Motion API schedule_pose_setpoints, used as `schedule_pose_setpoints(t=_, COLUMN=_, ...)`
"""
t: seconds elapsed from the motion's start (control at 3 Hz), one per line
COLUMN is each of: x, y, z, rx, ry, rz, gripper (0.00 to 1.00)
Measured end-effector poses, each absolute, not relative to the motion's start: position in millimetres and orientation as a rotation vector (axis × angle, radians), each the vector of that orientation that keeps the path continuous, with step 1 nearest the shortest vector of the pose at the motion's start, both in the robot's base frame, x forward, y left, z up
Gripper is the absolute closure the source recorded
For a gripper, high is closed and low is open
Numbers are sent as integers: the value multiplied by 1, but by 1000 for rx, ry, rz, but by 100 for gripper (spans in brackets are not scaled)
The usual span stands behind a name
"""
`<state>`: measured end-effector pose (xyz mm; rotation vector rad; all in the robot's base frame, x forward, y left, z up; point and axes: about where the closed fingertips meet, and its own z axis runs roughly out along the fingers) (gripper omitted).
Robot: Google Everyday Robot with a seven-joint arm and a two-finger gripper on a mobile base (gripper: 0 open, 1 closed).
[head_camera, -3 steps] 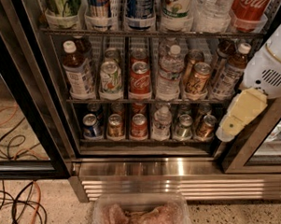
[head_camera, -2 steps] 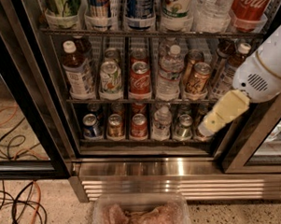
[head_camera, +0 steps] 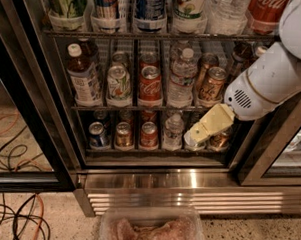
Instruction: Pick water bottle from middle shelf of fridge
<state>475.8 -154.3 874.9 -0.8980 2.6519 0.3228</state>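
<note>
The water bottle [head_camera: 181, 79] is clear and ribbed with a white cap. It stands upright on the middle shelf [head_camera: 91, 108] of the fridge [head_camera: 36, 102], between a red cola can [head_camera: 150, 85] and bronze cans [head_camera: 212, 86]. My gripper [head_camera: 197, 136], cream-coloured on a white arm [head_camera: 272, 80], reaches in from the right. It hangs below and slightly right of the water bottle, in front of the bottom shelf, and holds nothing that I can see.
A brown-liquid bottle [head_camera: 84, 76] and a green-and-white can [head_camera: 119, 83] stand left on the middle shelf. A smaller clear bottle [head_camera: 173, 131] and cans fill the bottom shelf. Below are the ribbed steel base [head_camera: 152, 188], a plastic tub [head_camera: 150, 231] and floor cables [head_camera: 13, 221].
The arm has swung left and slightly down, bringing the gripper from the fridge's right edge to the front of the bottom shelf, closer to the water bottle's lane.
</note>
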Motion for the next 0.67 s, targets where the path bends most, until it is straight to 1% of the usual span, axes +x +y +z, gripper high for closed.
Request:
schedule_pose_setpoints(t=0.33, x=475, y=-153, z=874, rx=-899, ry=2655, rz=326, gripper=0)
schedule_pose_setpoints(t=0.67, x=474, y=-148, z=864, rx=-779, ry=2659, rz=389, gripper=0)
